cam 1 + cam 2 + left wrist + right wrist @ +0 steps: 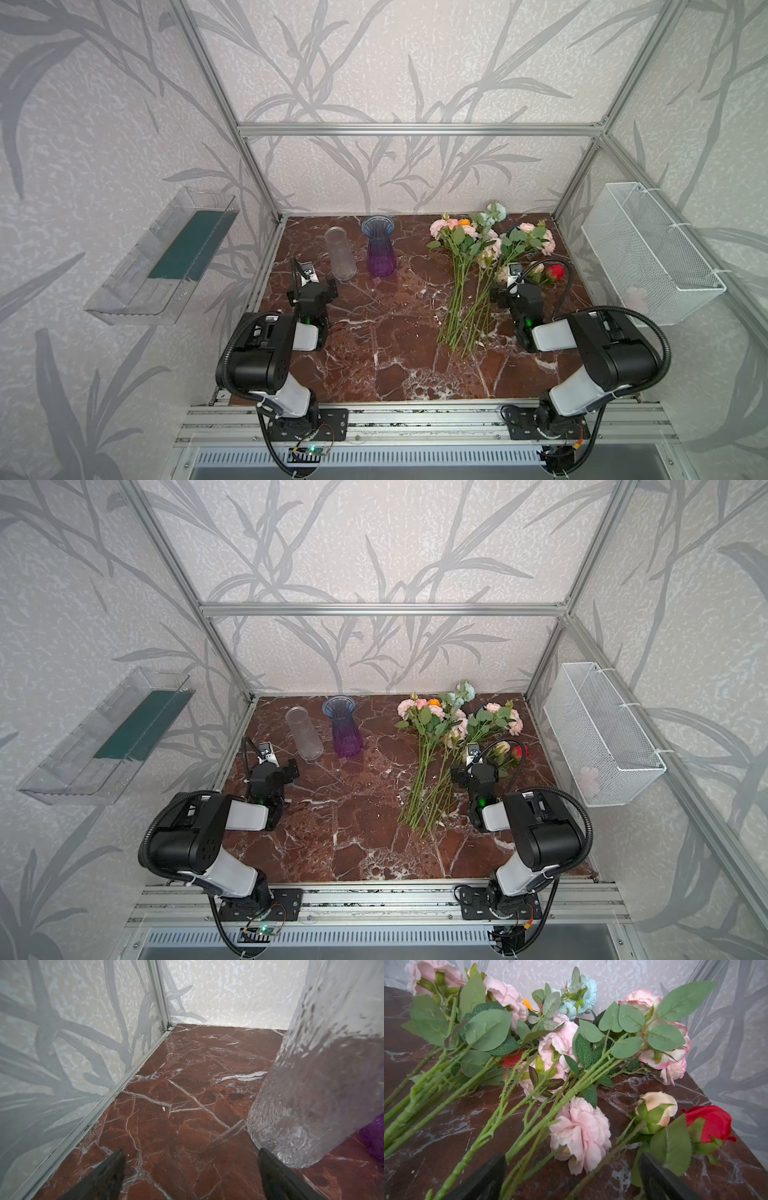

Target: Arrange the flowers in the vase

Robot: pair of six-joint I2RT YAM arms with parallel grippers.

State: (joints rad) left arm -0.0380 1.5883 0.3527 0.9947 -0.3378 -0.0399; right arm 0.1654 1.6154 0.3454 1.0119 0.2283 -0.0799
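Note:
The flowers (478, 257) lie in a loose pile on the right of the marble table (395, 332), heads toward the back wall, stems fanned toward me. In the right wrist view I see a pink bloom (581, 1132), a cream bud (656, 1109), a red rose (710, 1122) and a turquoise head (583, 995). My right gripper (573, 1155) hovers open over the stems, holding nothing. A purple vase (380, 249) with a blue rim and a clear textured vase (340, 254) stand upright at the back left. My left gripper (191, 1151) is open and empty beside the clear vase's base (301, 1126).
A clear plastic tray (166, 257) hangs on the left wall and a white wire basket (652, 253) on the right wall. Aluminium frame posts mark the table's corners. Bare marble lies between the two arms and in front of the vases.

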